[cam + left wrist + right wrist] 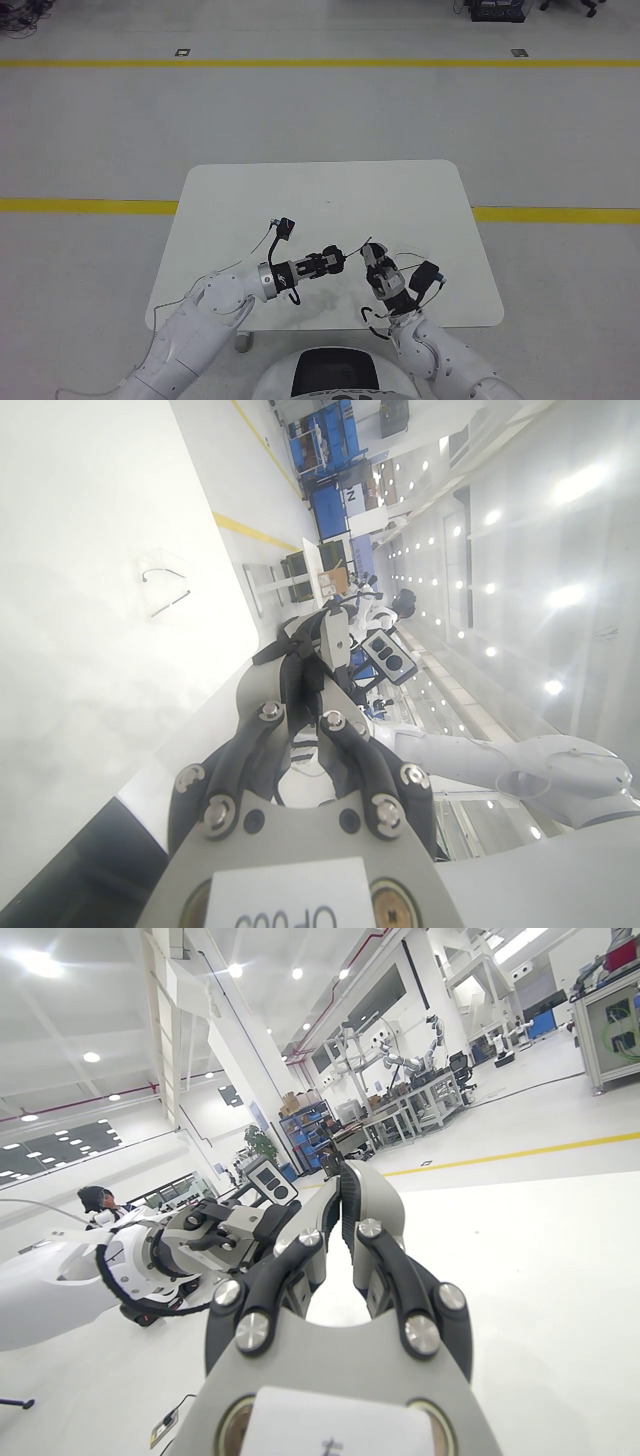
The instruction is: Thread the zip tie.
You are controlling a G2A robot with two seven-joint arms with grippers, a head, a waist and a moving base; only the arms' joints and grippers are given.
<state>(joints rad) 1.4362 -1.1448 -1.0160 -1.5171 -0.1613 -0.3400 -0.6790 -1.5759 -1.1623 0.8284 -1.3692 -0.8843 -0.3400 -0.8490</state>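
r tool pinched closed, just beside l tool, above table.

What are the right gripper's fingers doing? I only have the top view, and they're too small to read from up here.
Observer: In the right wrist view the right gripper is fully shut.
Operator: And the left one?
Observer: The left wrist view shows the left gripper shut as well.
Operator: Anything else on the table that I'm missing?
Observer: Yes. A clear bag with black ties inside lies flat on the table, apart from both grippers.
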